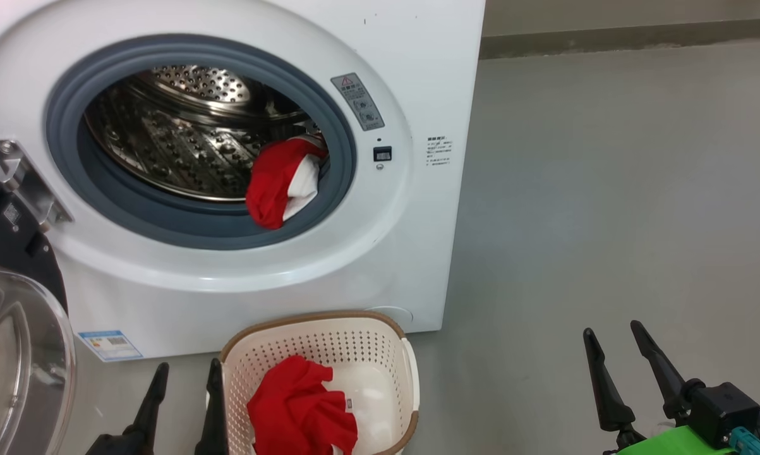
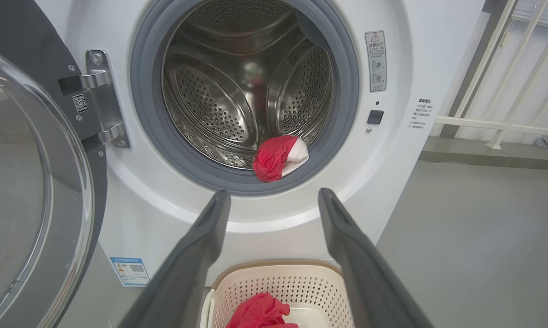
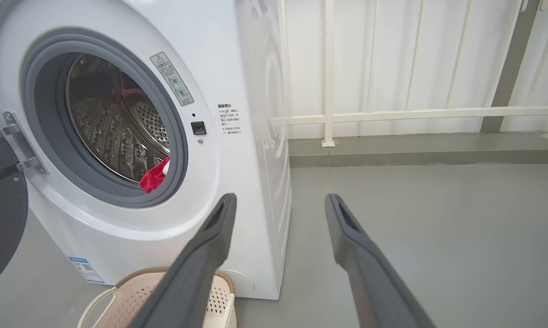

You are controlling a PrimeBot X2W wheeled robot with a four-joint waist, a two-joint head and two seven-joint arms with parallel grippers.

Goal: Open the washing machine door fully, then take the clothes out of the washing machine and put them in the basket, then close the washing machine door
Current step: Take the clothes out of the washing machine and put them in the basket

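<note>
Both grippers are empty, with fingers wide apart. The left gripper stands just beside the basket, whose rim is right of its fingers; a red garment lies inside. The other red garment hangs over the grey rubber ring, beyond and above these fingertips, so it looks easy to reach. The washing machine door stands open left of them, leaving the mouth of the washing machine free. The right gripper is well apart, over the floor.
</note>
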